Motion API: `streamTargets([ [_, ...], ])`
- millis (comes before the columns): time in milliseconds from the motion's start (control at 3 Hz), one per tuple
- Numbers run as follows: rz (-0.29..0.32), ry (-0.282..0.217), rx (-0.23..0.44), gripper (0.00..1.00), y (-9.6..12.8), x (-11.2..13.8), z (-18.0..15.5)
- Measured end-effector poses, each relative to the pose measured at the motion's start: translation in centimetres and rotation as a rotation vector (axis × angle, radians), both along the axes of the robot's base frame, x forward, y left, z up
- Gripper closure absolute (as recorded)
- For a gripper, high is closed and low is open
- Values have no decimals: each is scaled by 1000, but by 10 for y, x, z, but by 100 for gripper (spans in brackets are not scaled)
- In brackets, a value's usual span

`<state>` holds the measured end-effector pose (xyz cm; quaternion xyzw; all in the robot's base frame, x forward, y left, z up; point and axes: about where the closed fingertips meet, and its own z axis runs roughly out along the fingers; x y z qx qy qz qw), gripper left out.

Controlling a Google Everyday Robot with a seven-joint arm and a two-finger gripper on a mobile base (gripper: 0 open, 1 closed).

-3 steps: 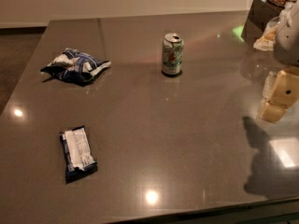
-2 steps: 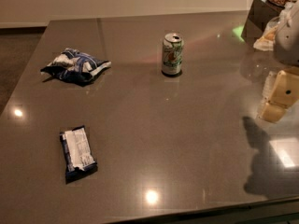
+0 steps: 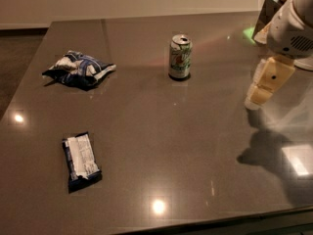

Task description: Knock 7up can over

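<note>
The 7up can stands upright on the dark table, a little back of the middle. It has a white-and-green label and a silver top. My gripper hangs at the right side of the table, cream-coloured, pointing down and to the left. It is well to the right of the can and a little nearer the front, apart from it, with nothing seen in it.
A crumpled blue-and-white snack bag lies at the left. A flat dark-blue wrapper with a white label lies at the front left. A box and other items stand at the back right corner, behind my arm.
My gripper has moved left and a little farther back, closer to the can. The can, the bag and the wrapper have not moved.
</note>
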<state>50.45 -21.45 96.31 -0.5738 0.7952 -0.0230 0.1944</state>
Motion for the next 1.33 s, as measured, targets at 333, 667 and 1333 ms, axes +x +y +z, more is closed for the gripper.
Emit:
streamTargets([
  [333, -65, -71, 115, 0, 6, 57, -5],
  [667, -101, -121, 187, 0, 15, 91, -3],
  [1333, -76, -82, 306, 0, 78, 146, -22],
])
